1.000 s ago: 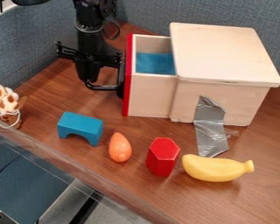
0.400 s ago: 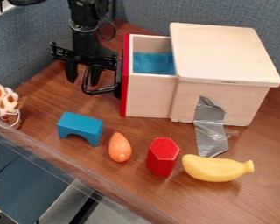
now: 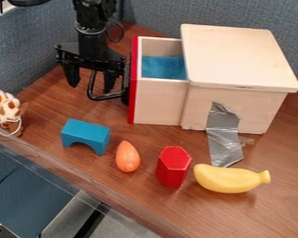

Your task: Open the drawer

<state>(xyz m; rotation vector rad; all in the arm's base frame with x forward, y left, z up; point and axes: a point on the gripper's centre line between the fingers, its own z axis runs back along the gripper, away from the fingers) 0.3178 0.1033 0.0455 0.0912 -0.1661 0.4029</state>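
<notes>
In the camera view, the gripper [image 3: 91, 84] has its fingers spread, one seemingly inside the black handle [image 3: 106, 97]. Just beside it, the drawer [image 3: 159, 100] stands open, pulled partway from its box [image 3: 239, 56]. Lifting crookedly could snag that finger and drag the drawer askew. No writing is legible.

the drawer [image 3: 159, 102] is smooth wood, the tape [image 3: 223, 139] glossy.
</notes>
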